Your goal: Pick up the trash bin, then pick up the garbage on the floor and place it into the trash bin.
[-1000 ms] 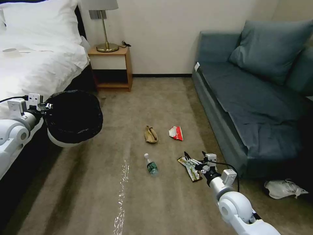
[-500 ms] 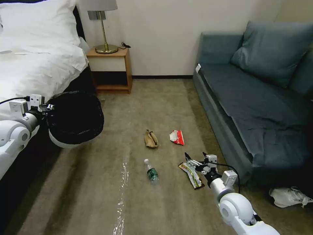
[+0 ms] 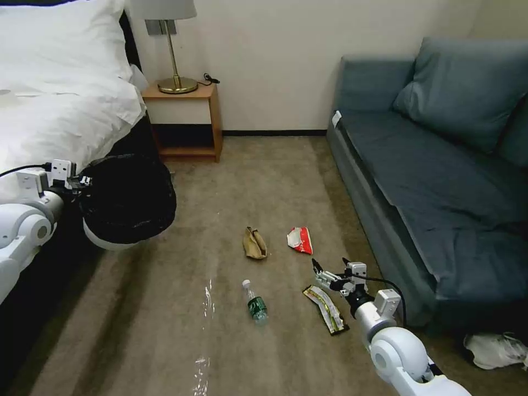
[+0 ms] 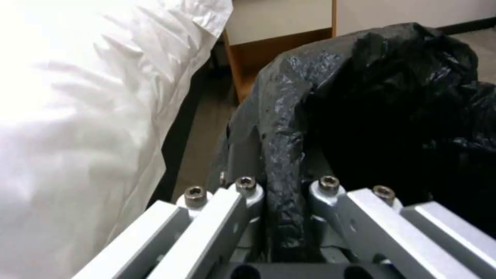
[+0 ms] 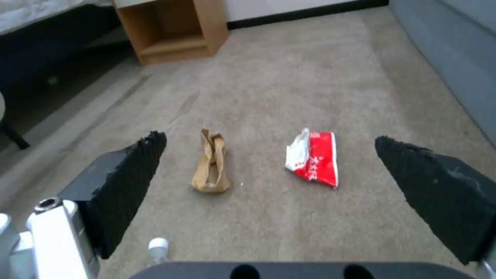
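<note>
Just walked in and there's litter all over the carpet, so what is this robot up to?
The left gripper is shut on the rim of the small white trash bin lined with a black bag, holding it off the brownish carpet floor beside the white bed. The right gripper hangs open near the dark-and-gold snack wrapper. The clear green-labelled bottle, crumpled brown paper bag and red-and-white packet lie on the carpet.

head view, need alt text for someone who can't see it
The left pincer holds the black-lined trash bin off the carpet beside a bed. The open right pincer hovers above a snack wrapper, near a bottle, paper bag and red packet.
</note>
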